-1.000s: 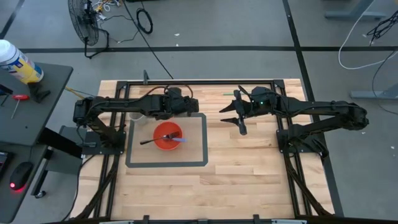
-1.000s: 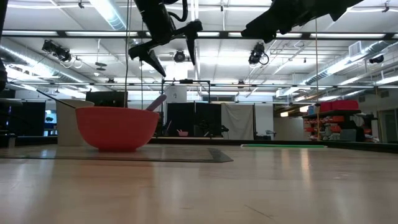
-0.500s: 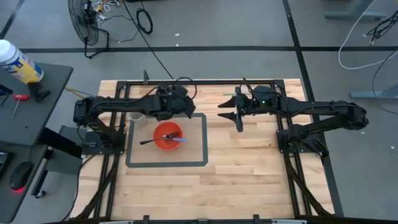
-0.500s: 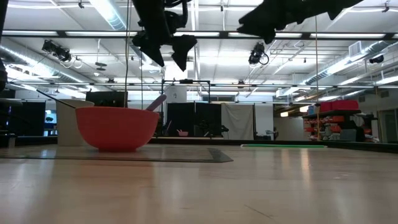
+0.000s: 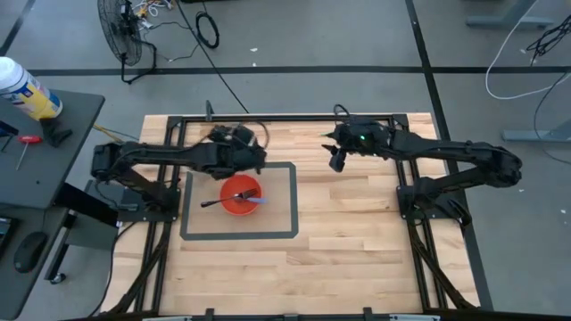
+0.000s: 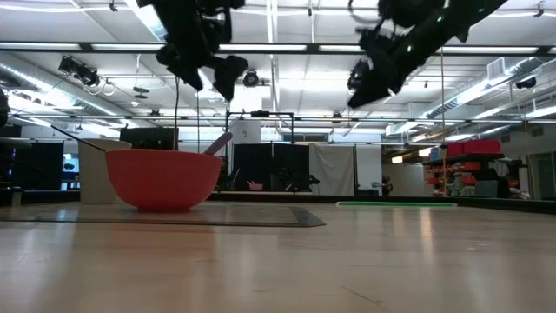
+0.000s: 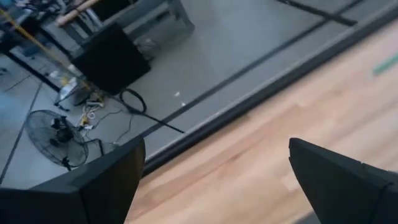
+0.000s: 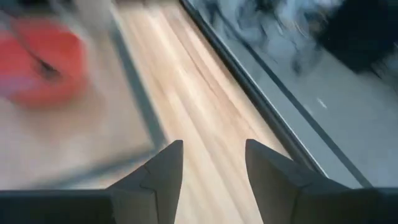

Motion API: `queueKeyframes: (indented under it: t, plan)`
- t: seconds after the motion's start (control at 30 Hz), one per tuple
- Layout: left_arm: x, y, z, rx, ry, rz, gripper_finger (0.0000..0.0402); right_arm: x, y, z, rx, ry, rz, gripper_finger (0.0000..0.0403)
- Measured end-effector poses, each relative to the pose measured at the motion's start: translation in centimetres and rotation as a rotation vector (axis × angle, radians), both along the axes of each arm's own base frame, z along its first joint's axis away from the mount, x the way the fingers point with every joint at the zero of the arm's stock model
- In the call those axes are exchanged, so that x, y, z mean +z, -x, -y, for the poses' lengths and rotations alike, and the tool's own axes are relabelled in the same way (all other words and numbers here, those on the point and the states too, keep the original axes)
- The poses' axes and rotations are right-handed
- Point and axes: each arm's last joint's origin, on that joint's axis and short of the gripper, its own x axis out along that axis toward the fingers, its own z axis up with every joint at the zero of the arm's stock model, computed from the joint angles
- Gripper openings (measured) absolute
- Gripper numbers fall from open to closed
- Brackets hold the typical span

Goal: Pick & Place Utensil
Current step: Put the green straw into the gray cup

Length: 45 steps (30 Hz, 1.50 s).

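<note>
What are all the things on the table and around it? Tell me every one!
Bowl: one, red, on the mat, left of table centre.
Utensils: two in the bowl, one dark with its handle sticking out over the rim, one bluish.
Mat: one, grey with a dark border, under the bowl.
Table: one, light wood, in a black frame.
Fan: one, black, on the floor behind the table.
Side table: one, dark, left of the table, holding a white and yellow bottle.
Left tool: one, dark, open, above the mat's back edge.
Right tool: one, dark, open, above bare wood right of the mat.
</note>
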Motion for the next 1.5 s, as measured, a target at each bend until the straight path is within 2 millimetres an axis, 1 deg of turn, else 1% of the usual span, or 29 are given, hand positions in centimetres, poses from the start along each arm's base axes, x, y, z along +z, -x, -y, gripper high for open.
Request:
queueKeyframes:
  t: [0.07, 0.17, 0.3, 0.43, 0.53, 0.67, 0.77, 0.87, 1.03, 1.17, 1.33, 1.5]
  plan:
    - [0.7, 1.1, 0.1, 0.005, -0.024, 0.056, 0.0399, -1.0, -0.2, 1.2, -0.036, 0.005, -0.103, 0.0176]
    - [1.2, 2.9, 0.3, -0.020, -0.038, 0.123, 0.0399, -1.8, -0.9, 3.1, -0.058, 0.000, -0.210, 0.0176]
    - [1.2, 5.2, 0.6, -0.098, -0.025, 0.228, 0.0399, -2.9, -1.7, 6.0, -0.073, -0.030, -0.352, 0.0176]
    - [1.3, 7.2, 1.0, -0.245, 0.022, 0.341, 0.0399, -4.3, -2.2, 8.4, -0.030, -0.030, -0.487, 0.0176]
    - [2.2, 8.6, 1.3, -0.353, 0.040, 0.388, 0.0399, -5.8, -2.2, 10.1, 0.002, -0.038, -0.558, 0.0176]
    - [3.7, 10.2, 1.7, -0.440, 0.010, 0.415, 0.0399, -7.9, -1.8, 11.8, 0.089, 0.002, -0.678, 0.0176]
    - [4.1, 10.8, 1.9, -0.468, -0.003, 0.416, 0.0399, -9.4, -1.6, 13.0, 0.088, 0.025, -0.749, 0.0176]
    - [4.0, 10.8, 2.0, -0.474, 0.003, 0.412, 0.0399, -10.8, -1.2, 14.2, 0.051, 0.012, -0.779, 0.0176]
    - [3.5, 10.6, 2.2, -0.474, 0.034, 0.383, 0.0399, -12.4, -0.7, 15.8, 0.004, -0.032, -0.763, 0.0176]
    - [3.2, 10.6, 2.6, -0.475, 0.070, 0.399, 0.0399, -13.5, 0.0, 16.5, -0.007, -0.150, -0.709, 0.0176]
    - [3.1, 10.3, 3.1, -0.517, 0.087, 0.398, 0.0399, -14.1, 0.3, 17.0, -0.021, -0.175, -0.729, 0.0168]
    - [3.2, 10.3, 3.1, -0.512, 0.090, 0.413, 0.0399, -14.1, 0.4, 17.0, -0.006, -0.192, -0.725, 0.0127]
